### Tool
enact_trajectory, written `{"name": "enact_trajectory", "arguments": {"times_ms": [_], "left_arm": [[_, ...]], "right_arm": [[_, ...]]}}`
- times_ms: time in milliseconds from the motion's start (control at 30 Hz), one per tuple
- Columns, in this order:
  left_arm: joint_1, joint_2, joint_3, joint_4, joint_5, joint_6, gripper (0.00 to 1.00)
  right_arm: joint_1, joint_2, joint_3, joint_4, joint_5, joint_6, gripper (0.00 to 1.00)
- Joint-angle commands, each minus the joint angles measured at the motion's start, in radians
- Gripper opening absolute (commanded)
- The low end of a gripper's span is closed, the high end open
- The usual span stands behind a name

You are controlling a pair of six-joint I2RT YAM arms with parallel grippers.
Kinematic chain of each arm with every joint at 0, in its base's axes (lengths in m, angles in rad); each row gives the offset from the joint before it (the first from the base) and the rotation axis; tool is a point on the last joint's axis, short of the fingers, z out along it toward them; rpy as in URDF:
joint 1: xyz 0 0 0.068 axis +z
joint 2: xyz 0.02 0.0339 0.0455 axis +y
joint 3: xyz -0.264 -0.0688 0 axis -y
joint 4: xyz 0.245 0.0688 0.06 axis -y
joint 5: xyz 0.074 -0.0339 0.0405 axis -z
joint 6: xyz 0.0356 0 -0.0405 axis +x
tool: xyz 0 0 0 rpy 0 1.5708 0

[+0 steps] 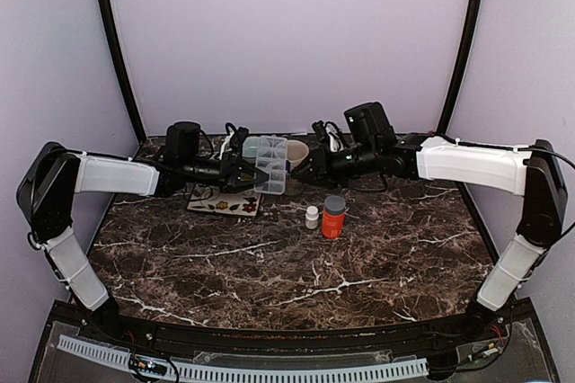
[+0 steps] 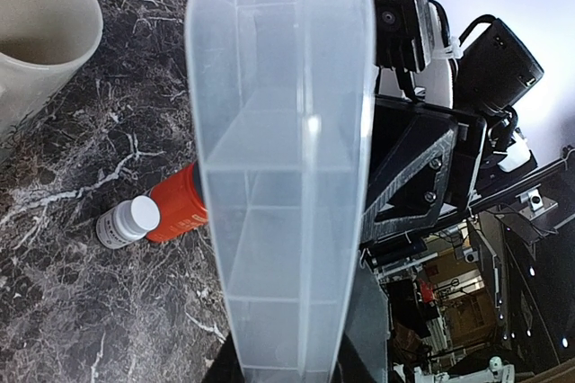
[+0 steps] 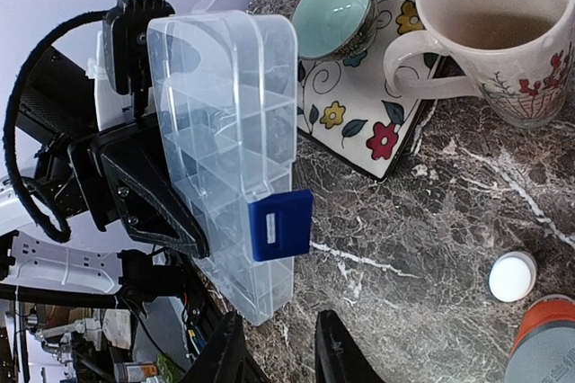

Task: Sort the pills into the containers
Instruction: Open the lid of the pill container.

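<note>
The left gripper is clamped on the clear plastic compartment box, holding it up on edge over the far middle of the dark marble table. The right gripper hovers close to the box's blue latch, jaws parted with nothing between them. Nearer to us, a small white bottle stands just left of an orange bottle with a grey cap.

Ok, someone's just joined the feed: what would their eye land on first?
The clear pill box, held up at the back of the table by the left tool, with its blue latch just ahead of the open right tool. Next, the orange bottle and small white bottle, standing together mid-table.
</note>
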Motion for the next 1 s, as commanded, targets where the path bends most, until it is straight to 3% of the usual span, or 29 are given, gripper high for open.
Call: {"name": "enact_trajectory", "arguments": {"times_ms": [0, 100, 300, 400, 967], "left_arm": [[-0.002, 0.006, 0.018, 0.035, 0.021, -0.015, 0.0], [-0.001, 0.006, 0.015, 0.049, 0.034, -0.023, 0.0], [-0.002, 0.013, 0.014, 0.072, 0.078, -0.04, 0.0], [-0.003, 0.02, 0.012, 0.09, 0.098, -0.058, 0.0], [-0.008, 0.045, 0.016, 0.142, 0.153, -0.101, 0.0]], "right_arm": [[-0.004, 0.021, 0.035, 0.008, -0.005, -0.016, 0.27], [-0.004, 0.024, 0.037, 0.017, -0.007, -0.016, 0.31], [-0.013, 0.025, 0.031, 0.056, -0.032, -0.003, 0.53], [-0.019, 0.028, 0.029, 0.078, -0.043, 0.006, 0.6], [-0.026, 0.097, 0.07, 0.153, -0.09, 0.043, 0.58]]}}
